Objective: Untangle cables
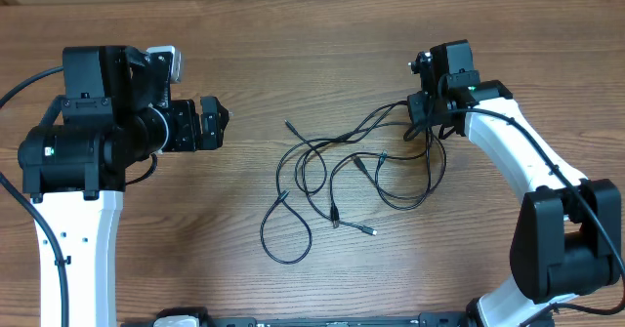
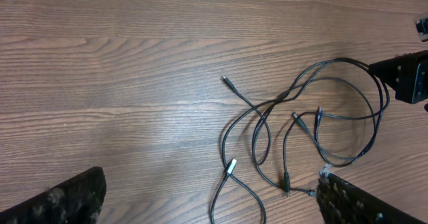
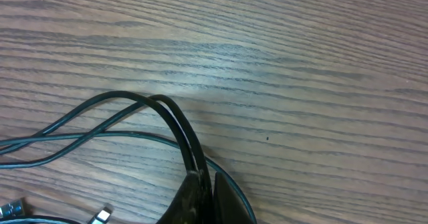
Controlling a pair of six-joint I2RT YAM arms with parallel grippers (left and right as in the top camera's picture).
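Observation:
Several thin black cables (image 1: 314,174) lie tangled in loose loops on the wooden table, with small plug ends spread around. My right gripper (image 1: 427,124) is at the tangle's right end. In the right wrist view its fingers (image 3: 200,196) are pressed together on two cable strands (image 3: 175,120) that arch up from the table. My left gripper (image 1: 221,122) hovers left of the tangle, open and holding nothing. In the left wrist view its two fingers (image 2: 63,197) frame the cables (image 2: 267,110), and a silvery plug (image 2: 231,165) lies between them.
The wooden table (image 1: 293,44) runs all around the tangle. The right arm's white link (image 1: 508,151) runs from the gripper down to its base at the lower right. The left arm's black body (image 1: 88,122) stands at the left.

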